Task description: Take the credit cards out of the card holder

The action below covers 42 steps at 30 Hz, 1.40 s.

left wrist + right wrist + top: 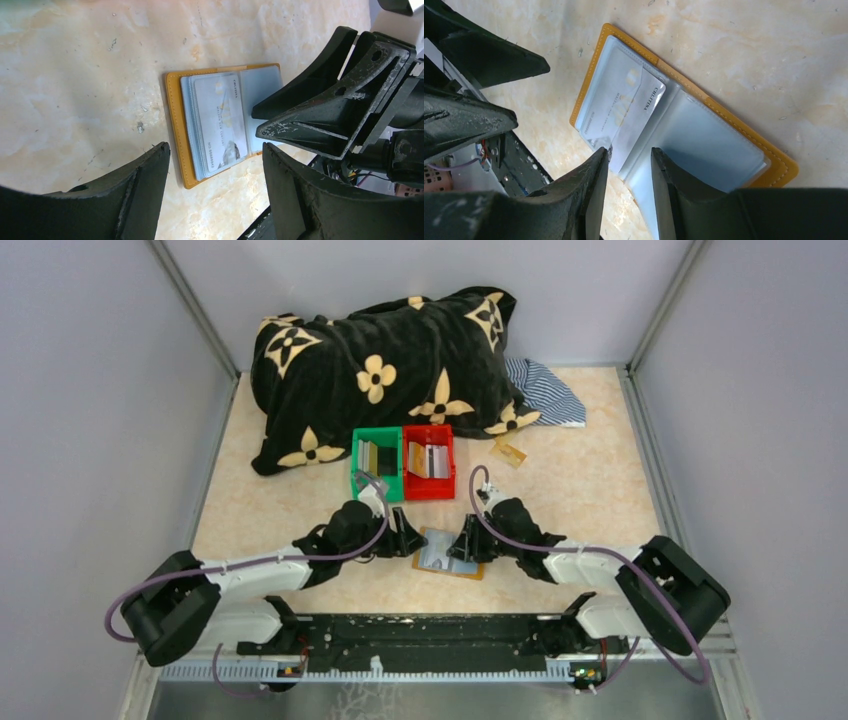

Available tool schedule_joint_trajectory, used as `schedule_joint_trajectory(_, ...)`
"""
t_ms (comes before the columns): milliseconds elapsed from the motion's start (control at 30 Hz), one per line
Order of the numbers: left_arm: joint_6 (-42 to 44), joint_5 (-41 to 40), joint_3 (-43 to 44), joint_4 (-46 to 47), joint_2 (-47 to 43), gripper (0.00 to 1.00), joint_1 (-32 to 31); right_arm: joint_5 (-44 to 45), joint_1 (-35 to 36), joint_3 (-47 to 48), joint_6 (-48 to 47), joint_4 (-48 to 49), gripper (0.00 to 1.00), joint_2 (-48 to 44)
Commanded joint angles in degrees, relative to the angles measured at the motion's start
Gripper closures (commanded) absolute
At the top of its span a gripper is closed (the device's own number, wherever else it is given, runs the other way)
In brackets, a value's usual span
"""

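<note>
Open card holder (pixel 719 145) holds silvery card (pixel 624 107)

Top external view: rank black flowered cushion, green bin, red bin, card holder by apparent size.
1. black flowered cushion, by far the largest.
2. green bin and red bin: look alike, not ranked.
3. card holder: looks smallest, but partly covered, so unsure.

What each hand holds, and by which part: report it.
Nothing is held. The left hand hangs open over the card holder; the right hand stands open astride a clear sleeve's edge, not pinching it.
</note>
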Motion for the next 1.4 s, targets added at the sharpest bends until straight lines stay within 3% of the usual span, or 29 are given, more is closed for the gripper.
schedule_joint_trajectory(0,1.7,2.8,0.2,0.8,2.2,0.26,0.2,-1.3,0.7,1.7,0.5,7.0,0.62,3.2)
schedule_joint_trajectory(167,-0.5,7.7,1.5,4.6,6.0,0.27,0.2,-1.0,0.7,1.2,0.8,8.3,0.62,4.6)
schedule_joint_trajectory(500,0.8,8.8,5.9,3.4,6.8,0.27,0.2,0.1,0.7,0.2,0.2,7.9,0.62,5.5)
schedule_joint_trajectory(1233,-2.6,16.8,2.1,14.3,19.1,0.27,0.1,-0.9,0.7,1.0,0.4,10.2,0.62,9.8)
schedule_joint_trajectory(1367,-2.6,16.7,1.9,14.5,19.2,0.27,0.1,-0.8,0.7,0.6,0.9,10.1,0.7,9.0)
